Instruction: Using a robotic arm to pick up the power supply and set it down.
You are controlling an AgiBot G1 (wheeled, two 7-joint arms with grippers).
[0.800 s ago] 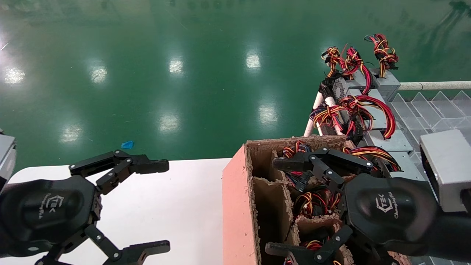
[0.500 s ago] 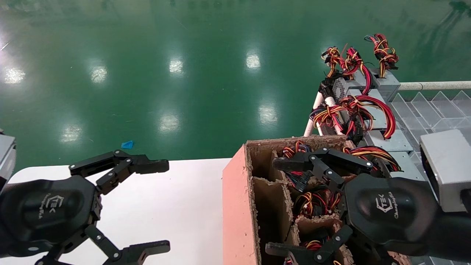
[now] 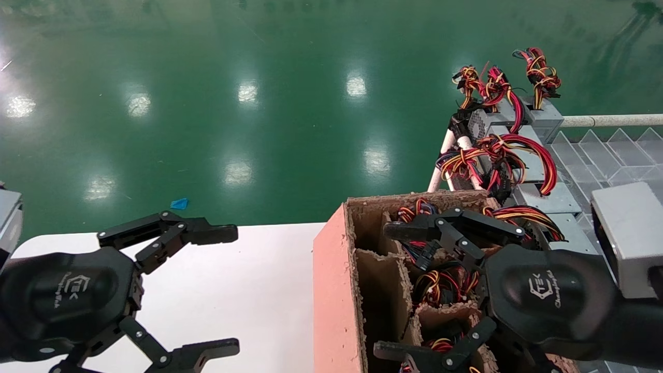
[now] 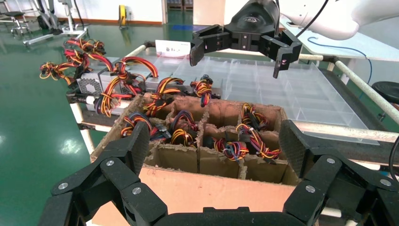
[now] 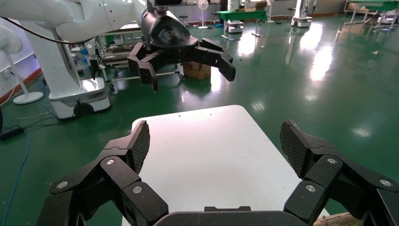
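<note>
Right gripper (image 3: 391,290) gapes wide above the carton (image 3: 336,290) rim — left gripper (image 3: 228,290) open over bare table (image 3: 248,290) — nothing has moved.

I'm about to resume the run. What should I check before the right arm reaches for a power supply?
1. Right gripper fingers open and empty: ok.
2. Right gripper above the box: ok.
3. Wire bundles show in the box cells: ok.
4. Which supply is the target: cannot tell.
5. Bare table for set-down: ok.
6. Left gripper open over the table, apart from the box: ok.
</note>
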